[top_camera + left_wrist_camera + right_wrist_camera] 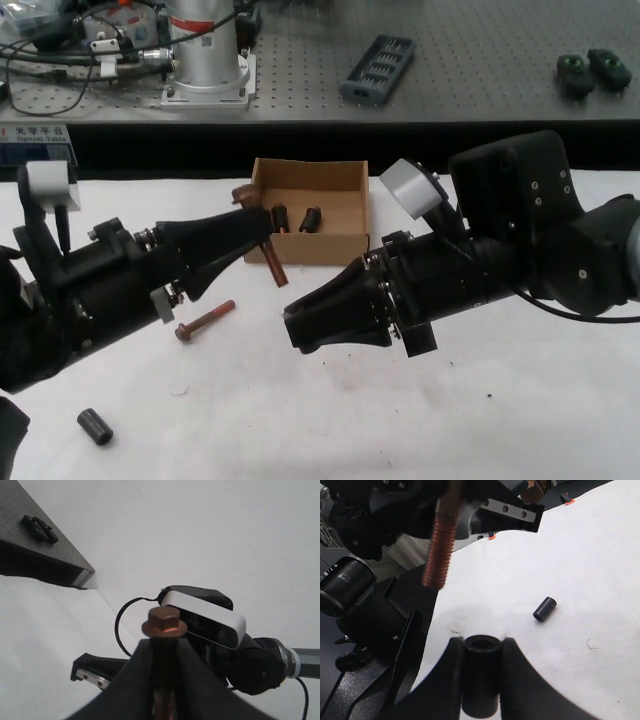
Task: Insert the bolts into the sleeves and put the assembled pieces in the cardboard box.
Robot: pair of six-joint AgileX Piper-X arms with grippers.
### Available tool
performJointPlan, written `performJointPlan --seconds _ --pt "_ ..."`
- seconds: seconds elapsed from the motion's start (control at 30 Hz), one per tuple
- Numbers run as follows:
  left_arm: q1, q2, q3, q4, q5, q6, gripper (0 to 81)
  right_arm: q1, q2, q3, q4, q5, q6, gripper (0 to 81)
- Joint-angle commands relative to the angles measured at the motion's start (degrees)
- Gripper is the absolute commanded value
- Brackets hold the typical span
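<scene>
My left gripper (262, 240) is shut on a copper bolt (271, 262) and holds it in the air just in front of the cardboard box (340, 246). The hex head (164, 622) stands above the fingers (137, 675). My right gripper (481, 650) is shut on a black sleeve (481, 672) whose open end faces the bolt's threaded tip (439, 555), a short gap apart. In the high view the right gripper (298, 330) sits below and right of the bolt. Two dark pieces (281, 216) (311, 217) lie in the box.
A second bolt (205, 320) lies on the white cloth under the left arm. A loose black sleeve (95, 426) (544, 609) rests near the front left. Behind the box runs the perforated bench with a metal post (205, 45) and a grey rack (377, 68).
</scene>
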Motion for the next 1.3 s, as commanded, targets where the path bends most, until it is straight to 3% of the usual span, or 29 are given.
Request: performJointPlan --seconds 0.0,0.6,0.83,1.27 --pt "-0.2 0.0 -0.3 -1.7 -3.8 1.6 0.6 -0.2 -0.8 -0.1 -0.8 0.0 0.1 4.4" --pt "-0.2 0.0 -0.3 -1.6 -3.1 -1.8 0.6 -0.2 -0.8 -0.1 -0.8 0.1 0.1 4.4" --pt "-0.2 0.0 -0.3 -0.3 3.6 -1.1 0.6 -0.2 -0.8 -0.1 -0.8 0.1 0.1 4.4" --pt "-0.2 0.0 -0.3 5.7 6.7 4.8 0.6 -0.2 -0.8 -0.1 -0.8 -0.3 1.4 4.4"
